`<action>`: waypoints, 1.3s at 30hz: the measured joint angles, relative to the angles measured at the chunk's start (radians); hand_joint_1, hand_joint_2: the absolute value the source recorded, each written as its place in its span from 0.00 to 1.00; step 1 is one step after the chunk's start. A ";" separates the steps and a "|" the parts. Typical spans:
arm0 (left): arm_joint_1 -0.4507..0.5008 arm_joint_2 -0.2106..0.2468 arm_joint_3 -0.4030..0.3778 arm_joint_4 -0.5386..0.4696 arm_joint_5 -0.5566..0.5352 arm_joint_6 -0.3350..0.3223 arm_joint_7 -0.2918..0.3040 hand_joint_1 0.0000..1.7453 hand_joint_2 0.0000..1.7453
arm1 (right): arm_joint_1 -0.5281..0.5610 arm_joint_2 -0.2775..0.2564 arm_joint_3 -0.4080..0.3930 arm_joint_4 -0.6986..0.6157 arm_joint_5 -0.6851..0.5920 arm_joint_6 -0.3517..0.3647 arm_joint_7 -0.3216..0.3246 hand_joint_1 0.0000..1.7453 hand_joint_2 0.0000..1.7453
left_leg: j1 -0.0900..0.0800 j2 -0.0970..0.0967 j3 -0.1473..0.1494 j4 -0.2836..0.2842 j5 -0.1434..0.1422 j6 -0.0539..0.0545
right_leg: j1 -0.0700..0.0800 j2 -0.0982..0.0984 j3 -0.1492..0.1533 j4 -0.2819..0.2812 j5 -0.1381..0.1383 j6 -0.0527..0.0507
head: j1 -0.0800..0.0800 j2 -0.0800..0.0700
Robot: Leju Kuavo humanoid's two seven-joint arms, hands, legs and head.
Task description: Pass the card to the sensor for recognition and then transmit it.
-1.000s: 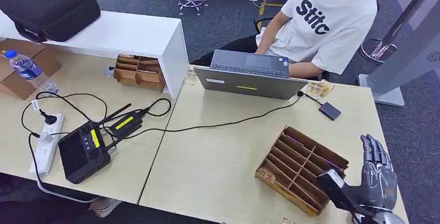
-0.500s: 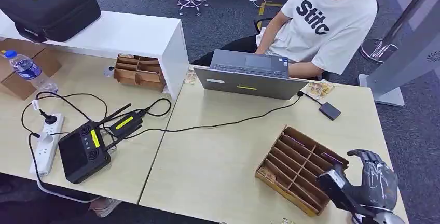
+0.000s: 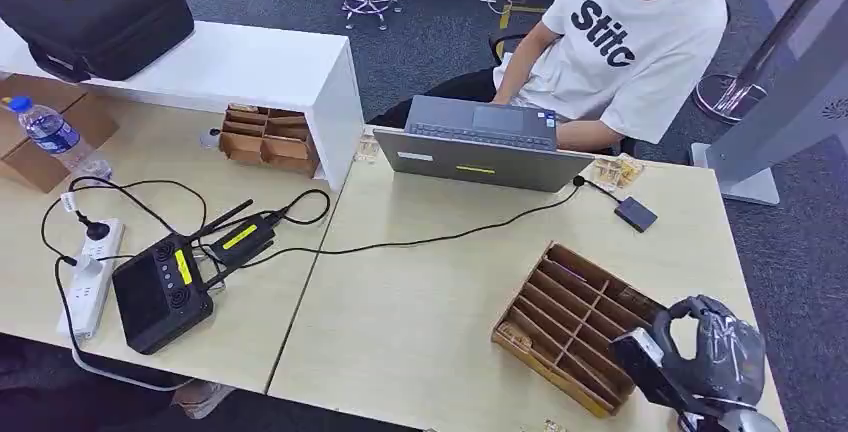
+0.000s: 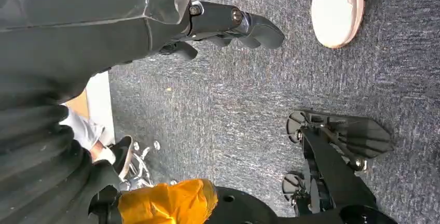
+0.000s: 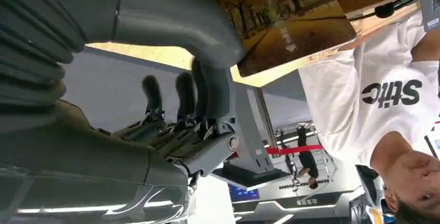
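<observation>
Bright, even light; perhaps slightly soft.

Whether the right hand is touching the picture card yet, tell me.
Cannot tell. In the right wrist view the right hand has its thumb overlapping the card at its edge, but neither contact nor gap shows plainly.

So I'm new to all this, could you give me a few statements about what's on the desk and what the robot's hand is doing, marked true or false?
1. The right hand is at the wooden slotted tray. True.
2. The laptop lies closed flat. False: it stands open before the person.
3. A water bottle lies on the desk's left side. True.
4. The left hand holds a card. False: it hangs over the floor holding nothing.
</observation>
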 joint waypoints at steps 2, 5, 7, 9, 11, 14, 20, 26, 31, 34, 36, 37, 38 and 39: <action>0.000 0.000 0.000 0.000 -0.001 0.000 0.000 0.00 1.00 | 0.000 0.001 0.000 0.000 0.000 0.001 -0.001 1.00 1.00 | 0.000 0.000 0.000 0.000 0.000 0.000 | 0.000 0.000 0.000 0.000 0.000 0.000 | 0.000 0.000; 0.000 0.000 0.000 0.000 -0.001 0.000 0.000 0.00 1.00 | 0.000 0.003 -0.002 0.001 0.000 0.001 -0.001 1.00 1.00 | 0.000 0.000 0.000 0.000 0.000 0.000 | 0.000 0.000 0.000 0.000 0.000 0.000 | 0.000 0.000; 0.000 0.000 0.000 0.000 -0.001 0.000 0.000 0.00 1.00 | 0.000 0.004 -0.004 0.001 0.000 0.001 -0.001 1.00 1.00 | 0.000 0.000 0.000 0.000 0.000 0.000 | 0.000 0.000 0.000 0.000 0.000 0.000 | 0.000 0.000; 0.000 0.000 0.000 0.000 -0.001 0.000 0.000 0.00 1.00 | 0.000 0.005 -0.006 0.001 0.000 0.001 -0.001 1.00 1.00 | 0.000 0.000 0.000 0.000 0.000 0.000 | 0.000 0.000 0.000 0.000 0.000 0.000 | 0.000 0.000; 0.000 0.000 0.000 0.000 -0.001 0.000 0.000 0.00 1.00 | 0.000 0.006 -0.008 0.001 0.000 0.001 -0.001 1.00 1.00 | 0.000 0.000 0.000 0.000 0.000 0.000 | 0.000 0.000 0.000 0.000 0.000 0.000 | 0.000 0.000; 0.000 0.000 0.000 0.000 -0.001 0.000 0.000 0.00 1.00 | 0.000 0.007 -0.009 0.001 0.000 0.001 -0.001 1.00 1.00 | 0.000 0.000 0.000 0.000 0.000 0.000 | 0.000 0.000 0.000 0.000 0.000 0.000 | 0.000 0.000; 0.000 0.000 0.000 0.000 -0.001 0.000 0.000 0.00 1.00 | 0.000 0.008 -0.009 0.001 0.000 0.001 -0.001 1.00 1.00 | 0.000 0.000 0.000 0.000 0.000 0.000 | 0.000 0.000 0.000 0.000 0.000 0.000 | 0.000 0.000; 0.000 0.000 0.000 0.000 -0.001 0.000 0.000 0.00 1.00 | 0.000 0.008 -0.010 0.002 0.000 0.002 -0.002 1.00 1.00 | 0.000 0.000 0.000 0.000 0.000 0.000 | 0.000 0.000 0.000 0.000 0.000 0.000 | 0.000 0.000; 0.000 0.000 0.000 0.000 -0.001 0.000 0.000 0.00 1.00 | 0.000 0.008 -0.010 0.006 0.000 0.002 -0.003 1.00 1.00 | 0.000 0.000 0.000 0.000 0.000 0.000 | 0.000 0.000 0.000 0.000 0.000 0.000 | 0.000 0.000; 0.000 0.000 0.000 0.000 -0.001 0.000 0.000 0.00 1.00 | 0.001 0.008 -0.010 0.006 0.000 0.002 -0.003 1.00 1.00 | 0.000 0.000 0.000 0.000 0.000 0.000 | 0.000 0.000 0.000 0.000 0.000 0.000 | 0.000 0.000; 0.000 0.000 0.000 0.000 -0.001 0.000 0.000 0.00 1.00 | 0.001 0.008 -0.010 0.006 0.000 0.002 -0.003 1.00 1.00 | 0.000 0.000 0.000 0.000 0.000 0.000 | 0.000 0.000 0.000 0.000 0.000 0.000 | 0.000 0.000; 0.000 0.000 0.000 0.000 -0.001 0.000 0.000 0.00 1.00 | 0.001 0.008 -0.010 0.006 0.000 0.002 -0.003 1.00 1.00 | 0.000 0.000 0.000 0.000 0.000 0.000 | 0.000 0.000 0.000 0.000 0.000 0.000 | 0.000 0.000; 0.000 0.000 0.000 0.000 -0.001 0.000 0.000 0.00 1.00 | 0.001 0.008 -0.010 0.006 0.000 0.002 -0.003 1.00 1.00 | 0.000 0.000 0.000 0.000 0.000 0.000 | 0.000 0.000 0.000 0.000 0.000 0.000 | 0.000 0.000; 0.000 0.000 0.000 0.000 -0.001 0.000 0.000 0.00 1.00 | 0.001 0.008 -0.010 0.006 0.000 0.002 -0.003 0.87 1.00 | 0.000 0.000 0.000 0.000 0.000 0.000 | 0.000 0.000 0.000 0.000 0.000 0.000 | 0.000 0.000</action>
